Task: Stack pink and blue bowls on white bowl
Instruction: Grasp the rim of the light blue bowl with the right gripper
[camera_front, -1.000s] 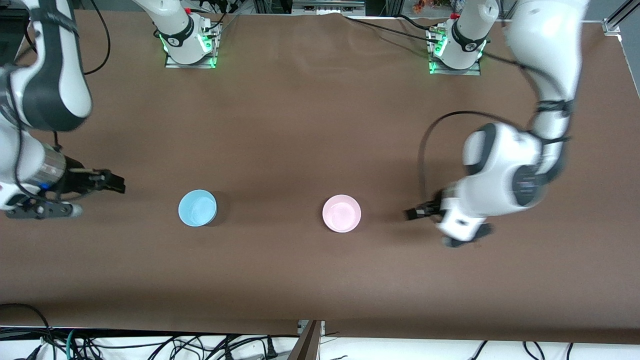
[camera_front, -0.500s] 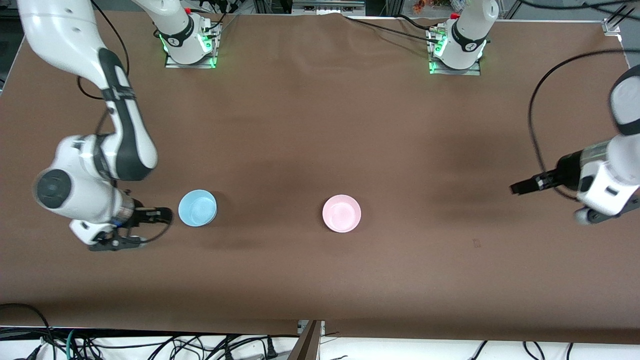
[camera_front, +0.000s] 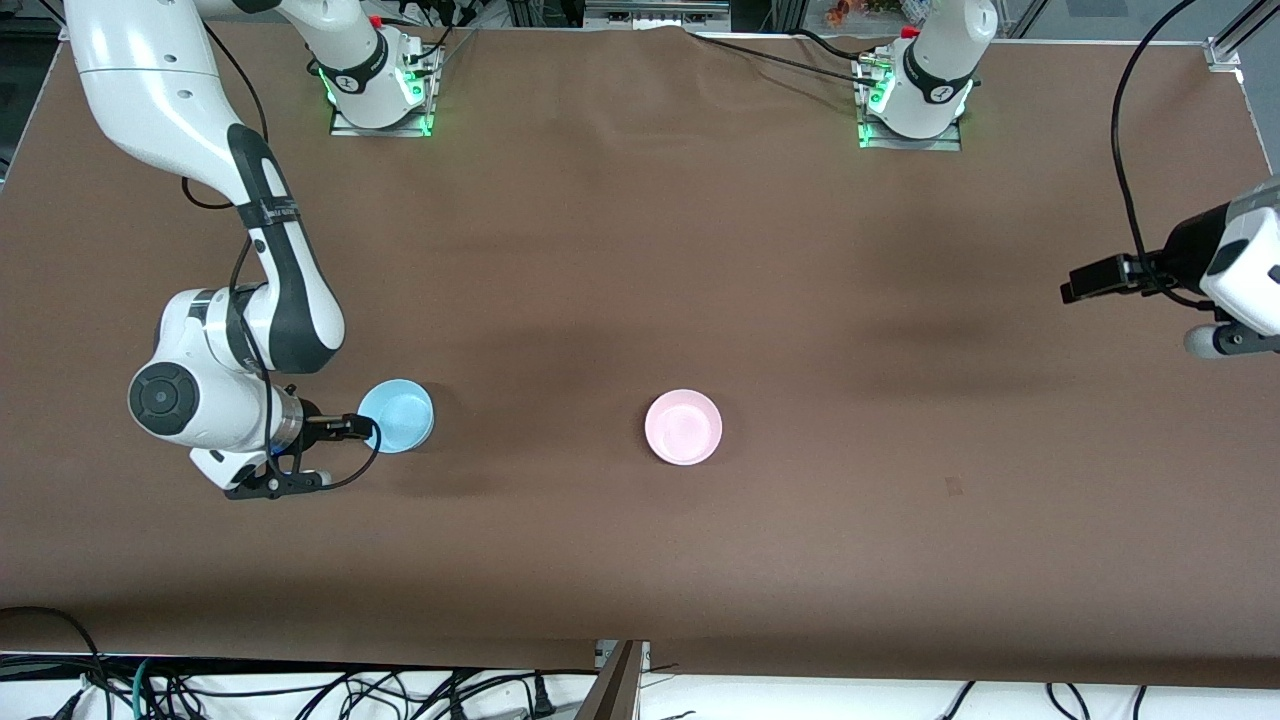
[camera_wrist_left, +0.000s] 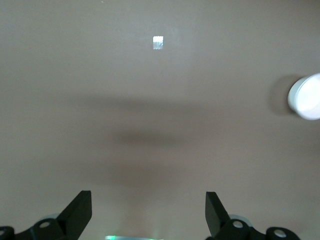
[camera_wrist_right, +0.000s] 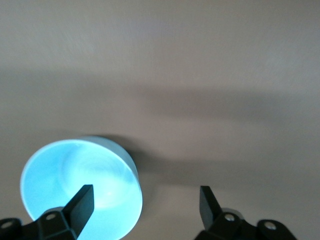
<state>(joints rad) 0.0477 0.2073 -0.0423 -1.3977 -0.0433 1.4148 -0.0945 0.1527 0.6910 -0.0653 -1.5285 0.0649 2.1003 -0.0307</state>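
Observation:
The light blue bowl (camera_front: 398, 415) sits on the brown table toward the right arm's end. My right gripper (camera_front: 366, 428) is at its rim and open. In the right wrist view one finger (camera_wrist_right: 82, 200) hangs over the blue bowl (camera_wrist_right: 80, 190), and the other is over bare table outside the rim, with the right gripper (camera_wrist_right: 145, 205) straddling the wall. The pink bowl (camera_front: 683, 427) stands alone mid-table, and shows pale at the edge of the left wrist view (camera_wrist_left: 306, 96). My left gripper (camera_front: 1068, 291) is open and empty over the left arm's end of the table (camera_wrist_left: 147, 207). No white bowl is in view.
The brown cloth table (camera_front: 640, 250) carries the two arm bases (camera_front: 378, 95) (camera_front: 910, 100) along its edge farthest from the front camera. Cables hang off the edge nearest that camera (camera_front: 300, 690). A small bright square mark (camera_wrist_left: 158, 42) lies on the cloth.
My right arm swung in from the table's end and brought its gripper to the blue bowl's rim. My left arm pulled away from the pink bowl toward its own end of the table.

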